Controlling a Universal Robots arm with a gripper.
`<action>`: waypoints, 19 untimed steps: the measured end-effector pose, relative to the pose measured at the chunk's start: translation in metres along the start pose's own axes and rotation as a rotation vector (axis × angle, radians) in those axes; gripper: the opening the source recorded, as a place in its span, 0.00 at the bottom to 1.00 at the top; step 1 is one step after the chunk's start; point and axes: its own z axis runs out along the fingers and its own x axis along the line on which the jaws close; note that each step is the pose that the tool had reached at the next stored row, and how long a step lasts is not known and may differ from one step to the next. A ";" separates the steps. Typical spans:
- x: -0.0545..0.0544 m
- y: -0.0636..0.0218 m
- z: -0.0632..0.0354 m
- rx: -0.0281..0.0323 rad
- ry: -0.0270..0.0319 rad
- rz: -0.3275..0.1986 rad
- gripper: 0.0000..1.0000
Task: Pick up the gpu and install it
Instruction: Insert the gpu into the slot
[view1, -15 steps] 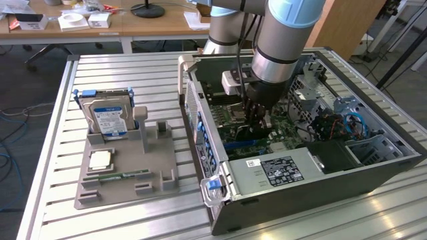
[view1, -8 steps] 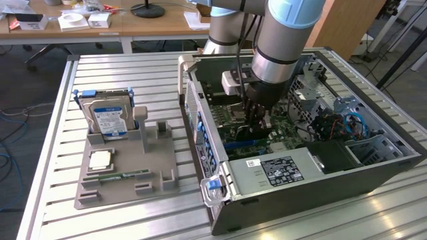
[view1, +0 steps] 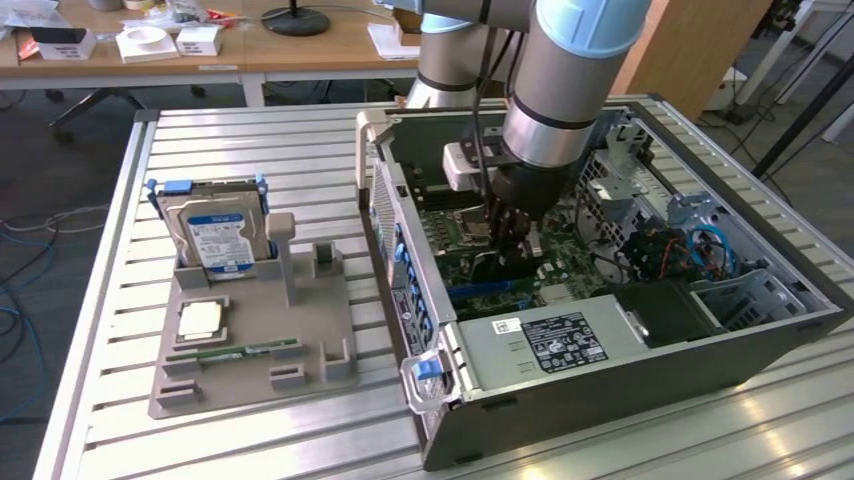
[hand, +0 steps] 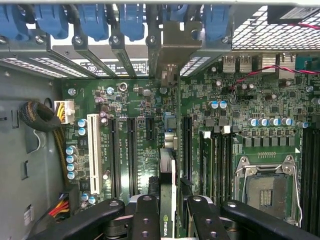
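Contact is made on both flat faces of the gpu (hand: 167, 200), a thin dark expansion card with a green edge and a greyish metal end bracket, by the black jointed fingers (hand: 145, 220) of the gripper (hand: 170, 220), which is closed on it. The card is held edge-on above the green motherboard (hand: 135, 105), inside the open dark grey computer case (view1: 627, 370). Its bracket is lined up with the rear slot openings, between the blue plastic latches (hand: 95, 20). Whether its lower edge is already seated in a slot cannot be told.

In the exterior view the gripper (view1: 514, 235) is lowered into the case, with the gpu (view1: 497, 268) below it at six o'clock. A grey moulded holder tray (view1: 247, 385) is set at nine o'clock from the case on the slatted metal table (view1: 240, 140). A silver hard drive with a blue label (view1: 214, 235) is stood upright at the tray's twelve o'clock end. A narrow green memory stick (view1: 247, 350) is laid flat toward six o'clock.
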 end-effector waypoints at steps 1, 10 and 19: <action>0.000 0.0006 0.0000 0.0000 -0.0001 0.000 0.26; 0.000 0.0015 0.0002 -0.0001 -0.0001 0.000 0.26; 0.000 0.0015 0.0031 0.0001 -0.0005 0.000 0.26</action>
